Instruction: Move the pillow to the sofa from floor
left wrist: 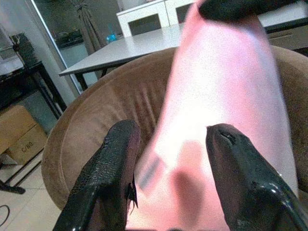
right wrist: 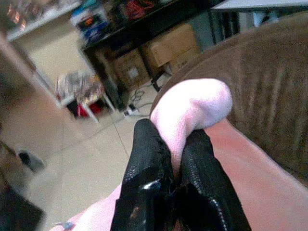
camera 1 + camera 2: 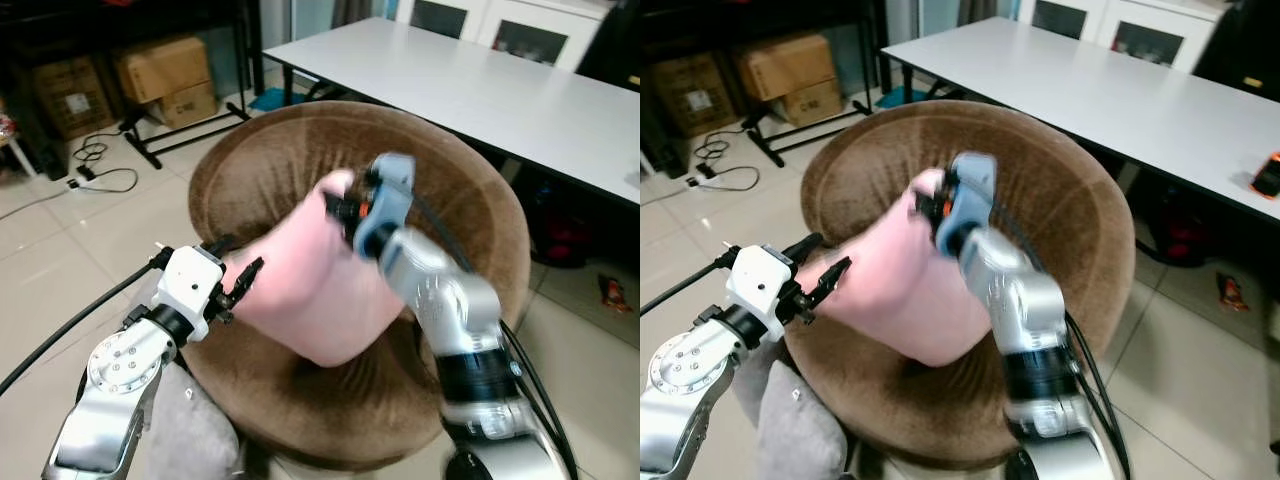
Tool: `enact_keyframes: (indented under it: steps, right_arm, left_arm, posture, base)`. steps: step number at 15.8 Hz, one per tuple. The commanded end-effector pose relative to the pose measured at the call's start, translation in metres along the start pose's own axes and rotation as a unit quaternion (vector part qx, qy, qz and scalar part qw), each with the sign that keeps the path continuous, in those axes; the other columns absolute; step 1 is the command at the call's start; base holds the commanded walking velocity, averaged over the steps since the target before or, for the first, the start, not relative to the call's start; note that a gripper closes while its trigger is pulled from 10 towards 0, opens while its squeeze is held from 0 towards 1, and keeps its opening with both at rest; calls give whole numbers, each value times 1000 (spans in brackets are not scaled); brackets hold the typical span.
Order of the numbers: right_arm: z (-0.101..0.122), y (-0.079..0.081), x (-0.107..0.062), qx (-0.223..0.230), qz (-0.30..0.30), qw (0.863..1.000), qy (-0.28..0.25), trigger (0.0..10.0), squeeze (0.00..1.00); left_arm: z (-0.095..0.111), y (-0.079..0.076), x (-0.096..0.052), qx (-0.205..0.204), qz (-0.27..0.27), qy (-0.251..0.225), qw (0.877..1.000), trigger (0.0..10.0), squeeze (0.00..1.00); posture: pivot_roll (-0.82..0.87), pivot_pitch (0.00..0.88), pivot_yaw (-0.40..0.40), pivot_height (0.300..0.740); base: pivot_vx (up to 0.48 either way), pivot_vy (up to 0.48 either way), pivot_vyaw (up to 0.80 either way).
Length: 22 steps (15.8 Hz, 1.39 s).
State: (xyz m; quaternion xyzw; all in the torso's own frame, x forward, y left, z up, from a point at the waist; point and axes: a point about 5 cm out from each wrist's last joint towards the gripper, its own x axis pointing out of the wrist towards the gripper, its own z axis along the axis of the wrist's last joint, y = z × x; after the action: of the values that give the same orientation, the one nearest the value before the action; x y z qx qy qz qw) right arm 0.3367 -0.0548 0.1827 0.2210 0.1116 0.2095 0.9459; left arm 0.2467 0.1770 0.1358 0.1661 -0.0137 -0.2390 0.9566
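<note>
Right arm (image 3: 440, 300) motion-blurred; pillow (image 3: 300, 290) underside hidden.

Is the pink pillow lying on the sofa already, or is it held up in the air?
Held up. The right gripper pinches a corner of the pink pillow above the brown sofa; whether its lower edge touches the seat, cannot tell.

Pillow (image 3: 310, 290) sits over the seat of the round sofa (image 3: 280, 170), straight ahead. Right gripper (image 2: 175, 144) pinches its far corner; left gripper (image 1: 168, 163) at its near-left edge. Table (image 3: 480, 90) behind-right of sofa, 3 boxes (image 3: 165, 80) behind-left.
</note>
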Motion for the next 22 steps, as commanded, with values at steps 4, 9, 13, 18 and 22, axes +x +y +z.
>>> enact_keyframes:
  steps: [4, 9, 13, 18, 22]
  right_arm:
    - [14, -63, 13, 233, -282, 931, -28, 10000, 0]
    - [19, -124, -1, 359, -426, 829, -48, 10000, 0]
    - [14, -155, -17, 399, -482, 777, -67, 10000, 0]
    - [21, -182, -37, 410, -533, 732, -110, 10000, 0]
    - [23, -186, -40, 378, -537, 743, -129, 10000, 1000]
  left_arm:
    - [-1, 1, -2, -3, -9, 6, 1000, 10000, 0]
    - [-2, -1, -3, -3, -23, 12, 1000, 10000, 0]
    - [-4, -3, -5, -11, -54, 20, 998, 10000, 0]
    - [-4, -4, -7, -18, -73, 24, 997, 10000, 0]
    - [-4, -4, -7, -24, -83, 25, 996, 10000, 0]
  posture:
    - [-13, 0, -42, 740]
    - [-7, 0, -44, 740]
    - [-3, 0, -46, 740]
    - [-2, 0, -46, 740]
    - [-4, 0, -46, 740]
  base:
    - [0, 0, 0]
    - [0, 0, 0]
    - [0, 0, 0]
    - [0, 0, 0]
    - [0, 0, 0]
